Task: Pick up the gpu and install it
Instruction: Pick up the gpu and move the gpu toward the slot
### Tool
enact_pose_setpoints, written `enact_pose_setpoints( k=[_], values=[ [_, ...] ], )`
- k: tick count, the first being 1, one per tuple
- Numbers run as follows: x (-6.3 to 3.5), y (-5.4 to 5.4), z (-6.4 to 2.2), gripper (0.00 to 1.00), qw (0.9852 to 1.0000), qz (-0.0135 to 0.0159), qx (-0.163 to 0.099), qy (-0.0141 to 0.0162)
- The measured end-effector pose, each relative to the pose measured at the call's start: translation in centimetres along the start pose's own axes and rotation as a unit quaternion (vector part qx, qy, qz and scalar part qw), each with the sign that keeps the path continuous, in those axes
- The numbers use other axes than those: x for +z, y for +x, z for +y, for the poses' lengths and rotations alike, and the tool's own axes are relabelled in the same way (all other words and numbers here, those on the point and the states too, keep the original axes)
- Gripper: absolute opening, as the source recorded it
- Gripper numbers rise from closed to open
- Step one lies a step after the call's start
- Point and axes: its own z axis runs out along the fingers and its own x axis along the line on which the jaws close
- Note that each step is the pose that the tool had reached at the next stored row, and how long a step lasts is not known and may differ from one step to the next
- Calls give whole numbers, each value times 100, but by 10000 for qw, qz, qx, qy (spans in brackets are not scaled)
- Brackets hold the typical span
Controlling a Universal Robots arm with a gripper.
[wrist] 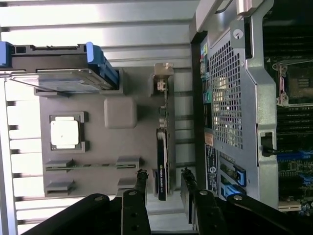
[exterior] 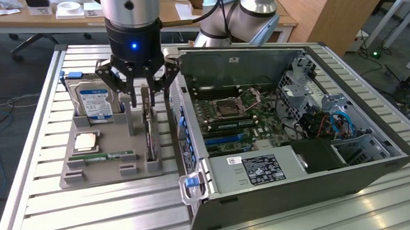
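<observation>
While it hangs over the tray (exterior: 73,178), gripper (exterior: 142,103): open, straddling the graphics card (wrist: 162,164), holding nothing.
Graphics card: on edge in the tray, beside the computer case (exterior: 291,200).

We see a silver wrist cylinder (exterior: 130,5) at the upper left of the exterior frame. Below it is our black gripper (exterior: 142,100), with one blue light (exterior: 133,45) and black linkage fingers (exterior: 124,86). The grey arm (exterior: 255,12) behind carries a black cable (exterior: 216,10).

Exterior view stands back, angled down over tray (exterior: 77,164) and computer case (exterior: 367,169) — wrist view, close in, stares straight down; both share tray, gpu (wrist: 162,161), case side.
</observation>
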Motion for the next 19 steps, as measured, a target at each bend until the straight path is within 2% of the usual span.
enact_pose_setpoints(
  k=[16,19],
  values=[
    [155,-3,-7,42,10000,0,0,0],
    [158,-3,-7,42,10000,1,0,1]
  ],
)
